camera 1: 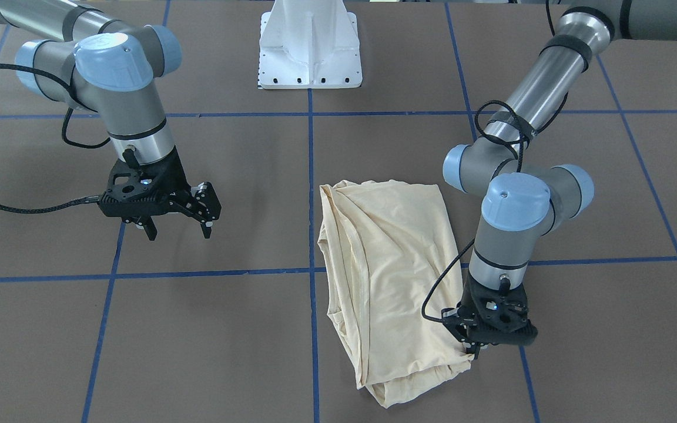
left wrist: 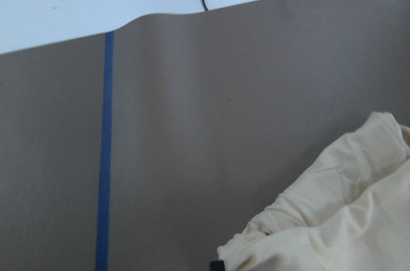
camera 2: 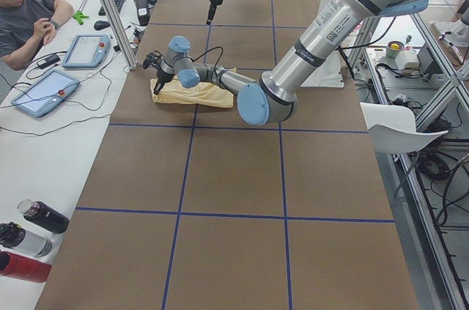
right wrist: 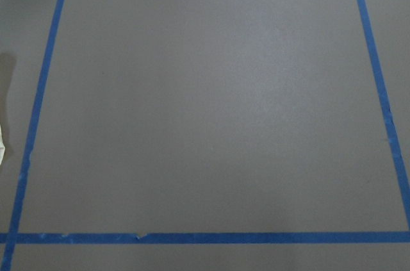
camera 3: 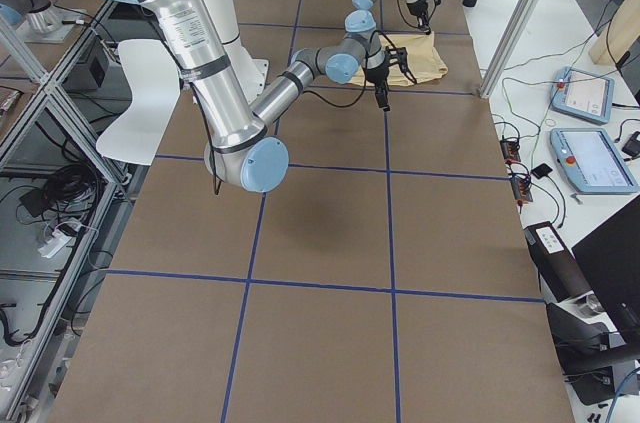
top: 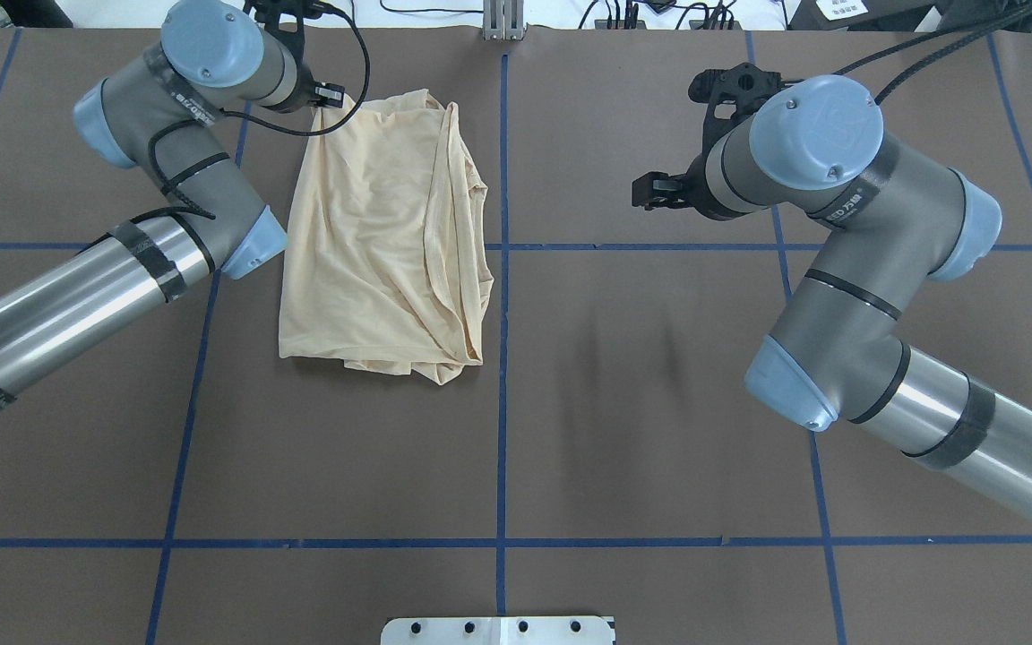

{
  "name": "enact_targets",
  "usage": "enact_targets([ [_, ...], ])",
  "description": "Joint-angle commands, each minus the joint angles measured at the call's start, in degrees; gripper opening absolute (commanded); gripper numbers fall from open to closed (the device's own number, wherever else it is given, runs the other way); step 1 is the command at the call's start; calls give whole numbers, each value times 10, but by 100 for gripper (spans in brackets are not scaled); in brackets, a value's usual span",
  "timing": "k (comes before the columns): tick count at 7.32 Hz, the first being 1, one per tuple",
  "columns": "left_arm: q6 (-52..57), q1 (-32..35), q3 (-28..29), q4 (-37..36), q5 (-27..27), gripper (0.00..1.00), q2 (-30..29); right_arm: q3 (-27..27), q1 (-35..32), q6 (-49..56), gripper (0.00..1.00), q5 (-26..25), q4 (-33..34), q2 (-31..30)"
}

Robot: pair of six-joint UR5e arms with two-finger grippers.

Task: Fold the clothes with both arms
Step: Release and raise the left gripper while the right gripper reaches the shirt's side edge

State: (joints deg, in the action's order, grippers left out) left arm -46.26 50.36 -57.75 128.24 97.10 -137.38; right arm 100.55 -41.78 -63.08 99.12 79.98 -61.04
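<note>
The cream-yellow shirt (camera 1: 385,276) lies folded into a narrow rectangle on the brown table; its print and label are hidden. It also shows in the overhead view (top: 382,242). My left gripper (camera 1: 472,351) is down at the shirt's front right corner in the front-facing view, fingers close together on the cloth edge. The left wrist view shows that bunched corner (left wrist: 333,220). My right gripper (camera 1: 178,232) hangs open and empty above bare table, well away from the shirt. It also shows in the overhead view (top: 659,193).
The white pedestal base (camera 1: 309,47) stands at the robot's side. Blue tape lines (camera 1: 310,176) grid the table. In the left side view an operator (camera 2: 29,17) sits with tablets (camera 2: 40,90), and bottles (camera 2: 29,237) lie beside the table.
</note>
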Motion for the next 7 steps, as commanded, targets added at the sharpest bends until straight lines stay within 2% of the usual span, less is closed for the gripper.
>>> enact_targets([
  [1, 20, 12, -1, 28, 5, 99, 23, -10, 13, -22, 100, -2, 0, 13],
  [2, 54, 32, -50, 51, 11, 100, 69, -58, 20, -82, 100, -2, 1, 65],
  [3, 66, 37, -78, 55, 52, 100, 99, -134, 37, -137, 100, -20, 3, 142],
  [4, 64, 37, -110, 54, 58, 100, 123, -195, 65, -187, 100, -63, 3, 203],
  [6, 61, 37, -129, 54, 58, 100, 135, -263, 117, -257, 98, -129, 3, 253],
  [7, 60, 37, -133, 54, 58, 100, 139, -294, 131, -270, 92, -149, 3, 273],
])
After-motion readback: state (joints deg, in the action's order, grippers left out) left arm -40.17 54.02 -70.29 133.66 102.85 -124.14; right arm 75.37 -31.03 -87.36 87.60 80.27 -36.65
